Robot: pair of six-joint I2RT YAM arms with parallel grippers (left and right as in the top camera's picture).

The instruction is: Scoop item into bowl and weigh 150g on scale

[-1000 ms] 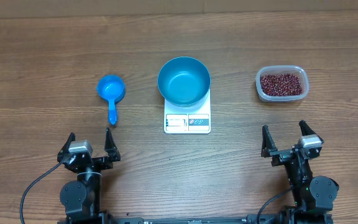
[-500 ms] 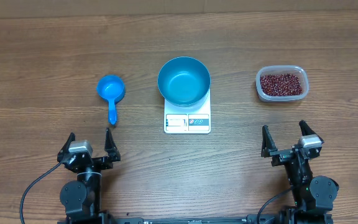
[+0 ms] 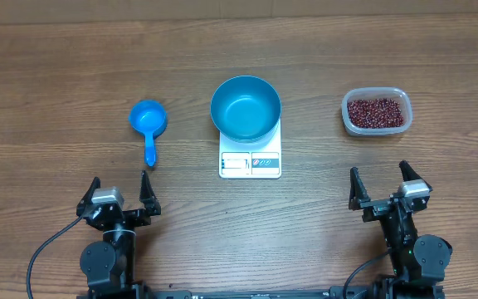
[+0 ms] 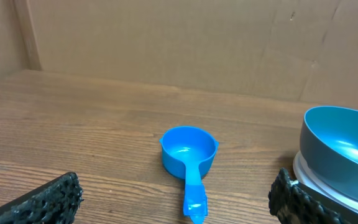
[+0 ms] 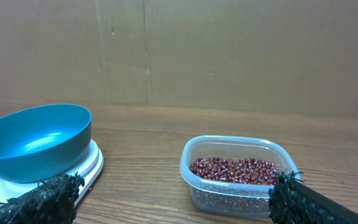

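Note:
The teal-blue bowl sits empty on the white scale at the table's middle; both show in the wrist views as the bowl and the scale. Dark red-brown beans, the item, fill a clear plastic tub at the right. A small blue scoop lies left of the scale, handle toward me. My left gripper stands open just short of the scoop's handle. My right gripper stands open short of the tub. Neither holds anything.
A brown cardboard wall stands behind the wooden table. Both arm bases and their cables sit at the near edge.

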